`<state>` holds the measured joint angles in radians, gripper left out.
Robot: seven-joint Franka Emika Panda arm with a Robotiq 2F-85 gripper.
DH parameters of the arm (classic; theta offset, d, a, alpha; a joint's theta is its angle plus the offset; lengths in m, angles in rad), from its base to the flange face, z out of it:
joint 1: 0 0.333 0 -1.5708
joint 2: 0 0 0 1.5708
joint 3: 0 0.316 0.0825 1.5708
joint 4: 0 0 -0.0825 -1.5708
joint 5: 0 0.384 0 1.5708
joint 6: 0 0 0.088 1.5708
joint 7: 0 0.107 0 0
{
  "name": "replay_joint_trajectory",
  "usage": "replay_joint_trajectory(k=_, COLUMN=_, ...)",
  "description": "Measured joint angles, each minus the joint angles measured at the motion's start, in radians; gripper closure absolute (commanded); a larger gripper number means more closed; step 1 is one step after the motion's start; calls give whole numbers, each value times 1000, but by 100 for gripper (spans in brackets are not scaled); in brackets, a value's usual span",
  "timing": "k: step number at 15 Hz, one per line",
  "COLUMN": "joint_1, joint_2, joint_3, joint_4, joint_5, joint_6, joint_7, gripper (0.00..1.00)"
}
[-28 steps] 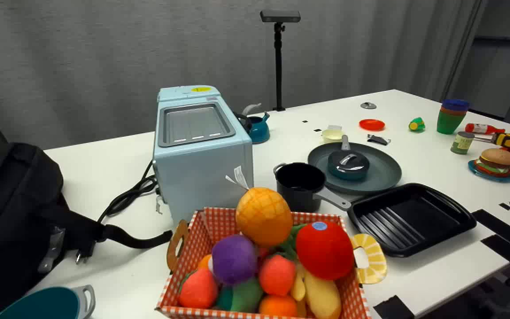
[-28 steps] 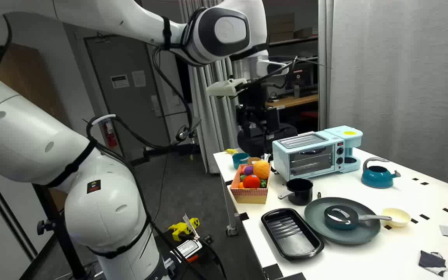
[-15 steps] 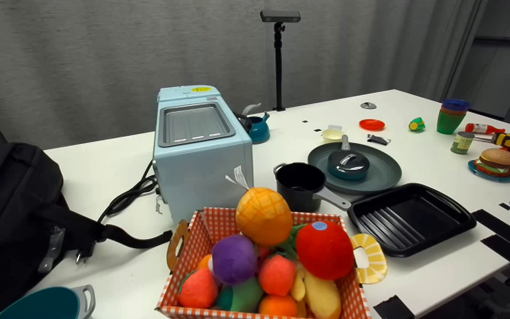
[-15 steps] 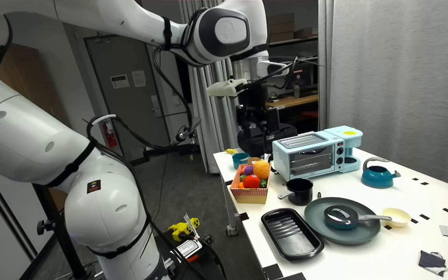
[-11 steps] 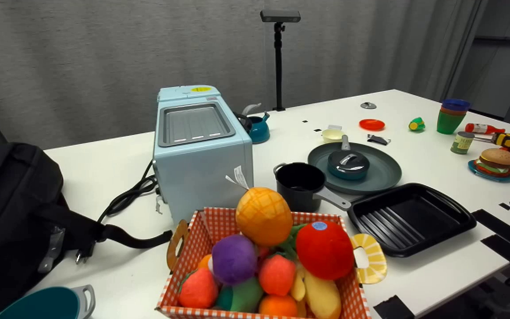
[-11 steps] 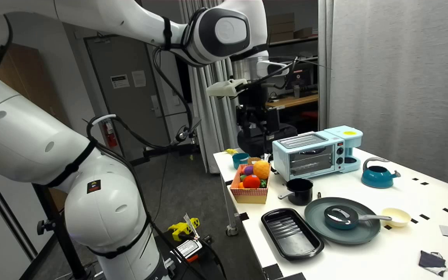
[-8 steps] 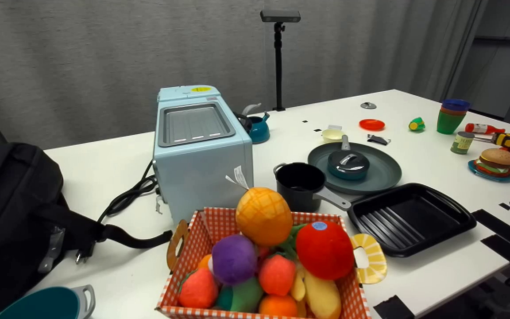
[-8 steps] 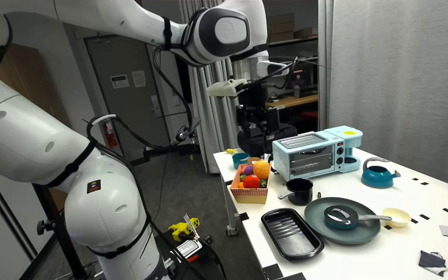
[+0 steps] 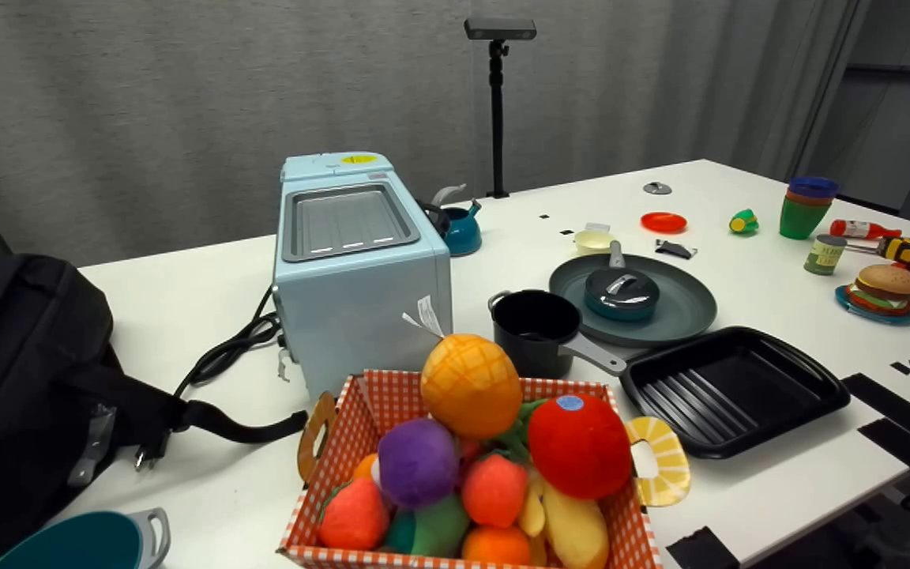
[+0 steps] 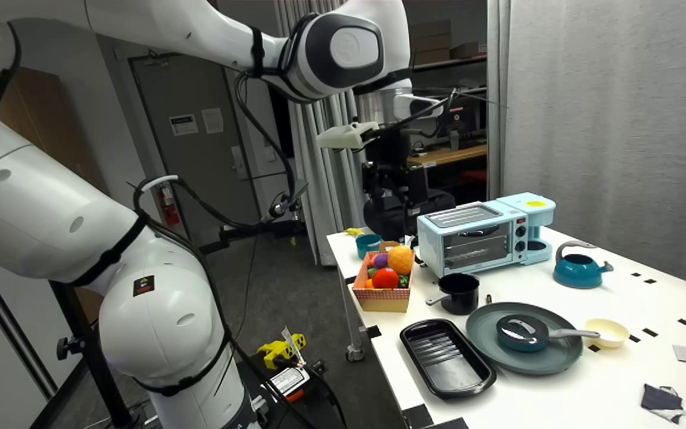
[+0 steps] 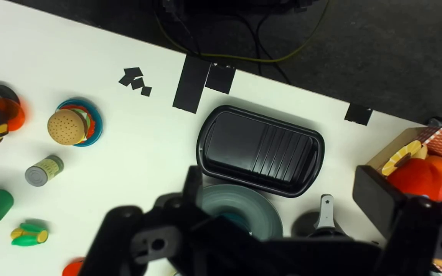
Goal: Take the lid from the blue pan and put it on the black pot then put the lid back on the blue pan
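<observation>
The pincer [image 11: 279,178] hangs high over the table [image 11: 129,165], its fingers [image 11: 374,195] spread wide and nothing held between them. The lid [image 9: 627,291] sits on what I take for the blue pan [image 9: 622,310] — small and teal-sided — which itself stands inside the wide grey-green pan [image 9: 680,312]. The black pot [image 10: 461,295], uncovered, is just beside the wide pan. Judging by that, the task is at its start and the step in hand is the reach for the lid.

That reach turns on where the lid lies from the pincer. In an exterior view the lid [image 10: 521,328] is well below and off to the right. In the wrist view the gap between the fingers falls across the black grill pan [image 11: 261,149], whereas the blue pan lies nearer the bottom edge, hidden by the pincer's own body but for a teal sliver. The black pot shows toward the finger on the right of that view, partly covered. The lid, being round, offers no long axis; the blue pan's handle [image 10: 574,333] does, pointing toward the cream bowl [image 10: 606,333] rather than the black pot. The descent should probably stay clear of that handle.
</observation>
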<state>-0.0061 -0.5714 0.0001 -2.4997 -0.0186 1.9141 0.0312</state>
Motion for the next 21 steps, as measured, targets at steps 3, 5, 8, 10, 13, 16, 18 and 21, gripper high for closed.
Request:
replay_joint_trajectory(k=3, joint_1=-9, joint_2=37, joint_3=-1, joint_4=7, joint_5=0, joint_6=24, joint_7=22, gripper=0)
replay_joint_trajectory(k=5, joint_1=-21, joint_2=81, joint_3=-4, joint_4=12, joint_5=-3, joint_6=77, joint_7=43, gripper=0)
replay_joint_trajectory(k=8, joint_1=-46, joint_2=170, joint_3=-9, joint_4=28, joint_5=-9, joint_6=188, joint_7=75, gripper=0)
replay_joint_trajectory(k=10, joint_1=-60, joint_2=236, joint_3=-10, joint_4=46, joint_5=-13, joint_6=250, joint_7=95, gripper=0)
replay_joint_trajectory(k=13, joint_1=-68, joint_2=329, joint_3=-10, joint_4=79, joint_5=-20, joint_6=312, joint_7=123, gripper=0)
replay_joint_trajectory(k=16, joint_1=-67, joint_2=378, joint_3=-10, joint_4=97, joint_5=-23, joint_6=324, joint_7=135, gripper=0)
replay_joint_trajectory(k=18, joint_1=-67, joint_2=373, joint_3=-10, joint_4=96, joint_5=-23, joint_6=324, joint_7=135, gripper=0)
replay_joint_trajectory(k=21, joint_1=-67, joint_2=372, joint_3=-10, joint_4=96, joint_5=-23, joint_6=324, joint_7=135, gripper=0)
